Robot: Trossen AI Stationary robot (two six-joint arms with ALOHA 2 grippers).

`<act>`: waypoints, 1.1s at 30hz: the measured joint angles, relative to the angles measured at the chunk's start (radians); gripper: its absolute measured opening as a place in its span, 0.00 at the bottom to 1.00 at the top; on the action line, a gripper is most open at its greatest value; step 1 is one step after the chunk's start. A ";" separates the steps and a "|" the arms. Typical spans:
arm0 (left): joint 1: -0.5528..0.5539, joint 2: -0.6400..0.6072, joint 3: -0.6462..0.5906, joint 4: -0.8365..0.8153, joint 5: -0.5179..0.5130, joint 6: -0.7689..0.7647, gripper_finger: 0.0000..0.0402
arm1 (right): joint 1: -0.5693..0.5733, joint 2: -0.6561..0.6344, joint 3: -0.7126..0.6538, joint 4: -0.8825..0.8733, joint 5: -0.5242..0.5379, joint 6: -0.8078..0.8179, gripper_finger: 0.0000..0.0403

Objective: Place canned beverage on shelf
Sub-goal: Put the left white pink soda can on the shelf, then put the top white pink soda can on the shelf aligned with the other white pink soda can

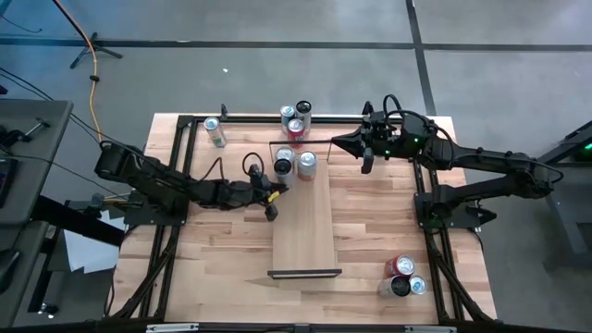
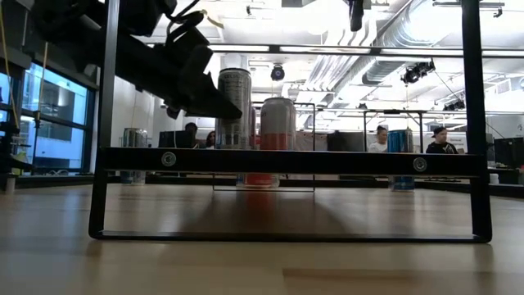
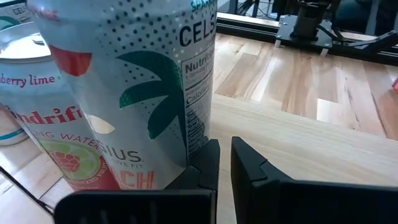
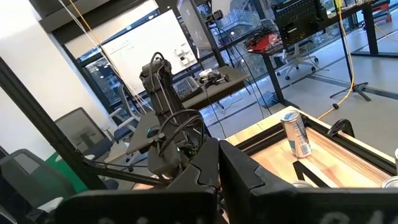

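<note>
Two cans (image 1: 294, 165) already stand at the far end of the shelf (image 1: 303, 231). The left gripper (image 1: 270, 204) sits at the shelf's left edge, fingers closed and holding nothing — just beside the Celsius can (image 3: 134, 93). It should draw back sideways, slowly, so it does not tip the can. The right gripper (image 1: 366, 155) waits closed near the table's far edge.

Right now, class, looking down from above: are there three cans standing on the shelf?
No. Only two cans stand on the shelf, side by side at its far end; the rest of the plank is bare.
</note>
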 joint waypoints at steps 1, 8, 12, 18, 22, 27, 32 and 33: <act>0.003 0.000 0.000 0.000 0.008 0.000 0.00 | 0.000 0.000 0.000 0.000 0.000 0.000 0.00; -0.016 -0.027 -0.001 -0.002 0.119 -0.038 0.00 | 0.000 0.000 0.000 0.000 0.000 0.000 0.00; -0.038 -0.131 -0.001 -0.029 0.151 -0.037 0.00 | 0.000 0.000 0.000 0.000 -0.023 0.000 0.00; -0.042 -0.423 -0.001 -0.067 0.152 -0.006 0.00 | 0.000 0.000 0.000 0.000 -0.066 -0.035 0.00; -0.040 -0.616 -0.001 -0.067 0.153 0.061 0.00 | 0.000 0.000 0.000 0.000 -0.082 -0.111 0.00; -0.018 -0.765 0.000 -0.068 0.132 0.086 0.00 | 0.000 0.000 0.000 0.000 -0.084 -0.188 0.00; 0.005 -0.799 0.000 -0.069 0.116 0.060 0.00 | 0.000 0.000 0.000 0.000 -0.085 -0.254 0.00; 0.007 -0.798 0.001 -0.076 0.116 0.047 0.00 | 0.000 0.000 0.000 0.000 -0.086 -0.265 0.00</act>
